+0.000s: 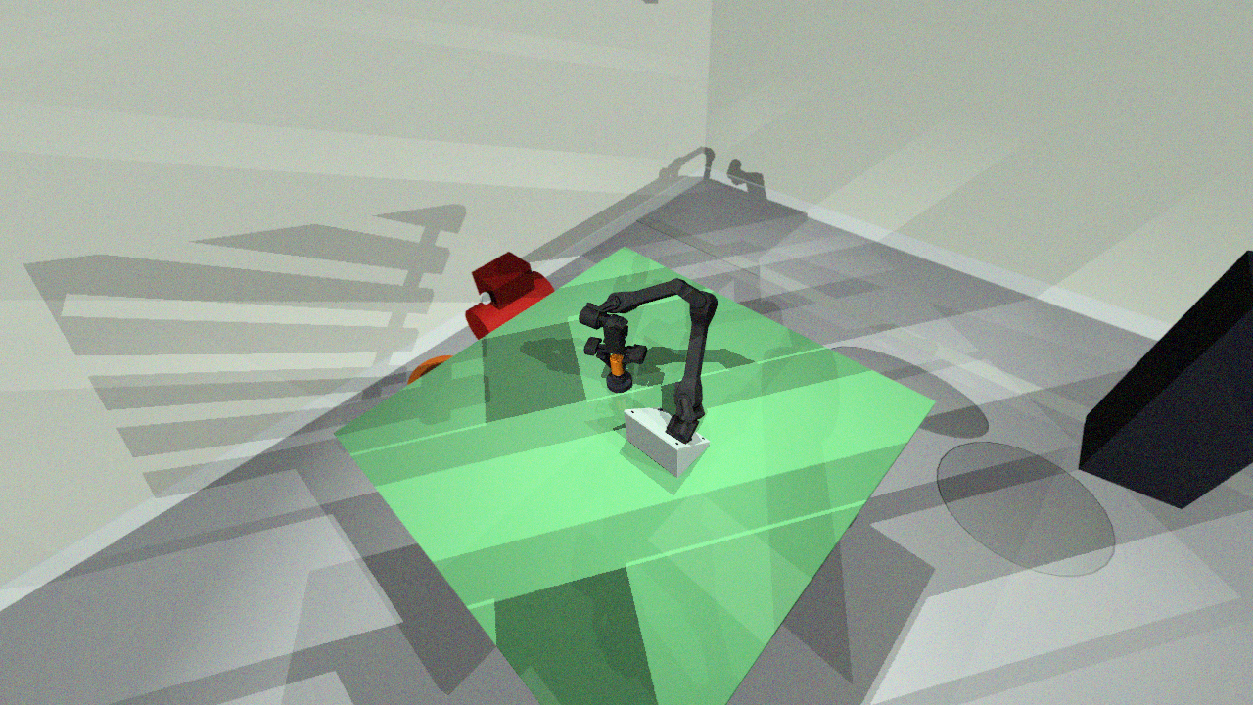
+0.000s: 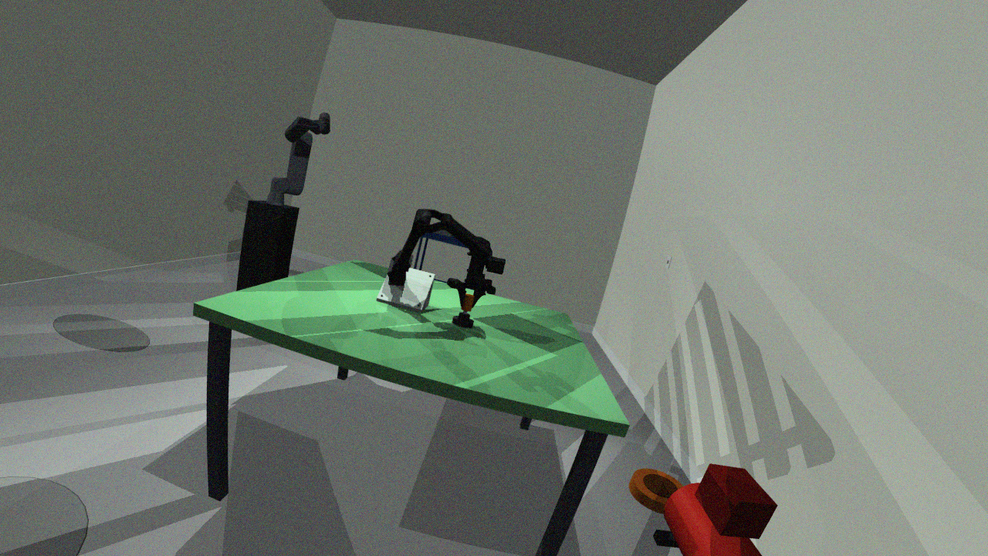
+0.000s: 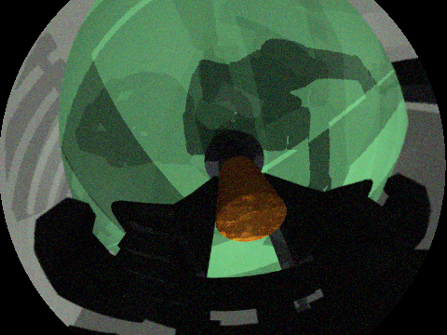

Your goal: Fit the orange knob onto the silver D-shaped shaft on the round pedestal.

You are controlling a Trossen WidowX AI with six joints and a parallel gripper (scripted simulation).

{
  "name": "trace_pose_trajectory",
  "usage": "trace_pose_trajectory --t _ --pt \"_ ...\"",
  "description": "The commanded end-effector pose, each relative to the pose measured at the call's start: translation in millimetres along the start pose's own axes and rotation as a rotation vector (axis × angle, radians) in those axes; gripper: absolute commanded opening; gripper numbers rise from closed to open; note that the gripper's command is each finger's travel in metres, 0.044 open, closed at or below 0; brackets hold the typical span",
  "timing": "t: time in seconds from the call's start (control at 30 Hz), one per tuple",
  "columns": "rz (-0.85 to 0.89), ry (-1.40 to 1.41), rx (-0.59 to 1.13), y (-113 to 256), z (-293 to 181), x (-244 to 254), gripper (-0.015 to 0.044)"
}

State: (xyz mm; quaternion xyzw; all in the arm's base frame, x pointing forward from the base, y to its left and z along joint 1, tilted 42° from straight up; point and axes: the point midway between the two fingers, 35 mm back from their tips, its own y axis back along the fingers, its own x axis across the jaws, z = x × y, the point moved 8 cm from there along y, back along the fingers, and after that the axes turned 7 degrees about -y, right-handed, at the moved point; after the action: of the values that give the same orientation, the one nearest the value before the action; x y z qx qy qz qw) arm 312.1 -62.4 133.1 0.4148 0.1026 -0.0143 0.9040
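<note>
My gripper (image 1: pixel 617 360) (image 2: pixel 468 298) (image 3: pixel 239 179) points down and is shut on the orange knob (image 1: pixel 617 366) (image 2: pixel 468 303) (image 3: pixel 251 216). The knob looks upright, and its far end tapers away toward the pedestal in the wrist view. The dark round pedestal (image 1: pixel 618 384) (image 2: pixel 462 320) (image 3: pixel 234 143) stands on the table directly below the knob and fingers. The knob's lower end is close over the pedestal. The silver shaft is hidden, and so are the hole and its flat side. I cannot tell whether the shaft is inside the knob.
The white wedge base (image 1: pixel 651 440) (image 2: pixel 416 287) of my arm stands beside the pedestal on the green table (image 1: pixel 526 499) (image 2: pixel 276 310). Beyond the table are a red object (image 1: pixel 517 300) (image 2: pixel 698 515), an orange ring (image 1: pixel 427 368) (image 2: pixel 639 489) and another arm (image 2: pixel 298 165) on a black stand (image 2: pixel 265 242).
</note>
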Motion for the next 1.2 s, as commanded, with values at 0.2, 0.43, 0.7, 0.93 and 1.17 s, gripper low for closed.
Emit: trace_pose_trajectory --t 0.2,0.43,0.7,0.93,1.17 --pt "0.002 -0.033 0.002 5.4 1.3 1.1 0.0" --pt "0.002 -0.059 0.002 1.8 2.3 0.6 0.0" --pt "0.002 -0.059 0.002 0.6 1.1 0.4 0.0" --pt "0.002 -0.059 0.002 2.4 -1.1 -1.3 0.0" --pt "0.002 -0.111 0.002 3.2 -0.4 -2.9 0.0"
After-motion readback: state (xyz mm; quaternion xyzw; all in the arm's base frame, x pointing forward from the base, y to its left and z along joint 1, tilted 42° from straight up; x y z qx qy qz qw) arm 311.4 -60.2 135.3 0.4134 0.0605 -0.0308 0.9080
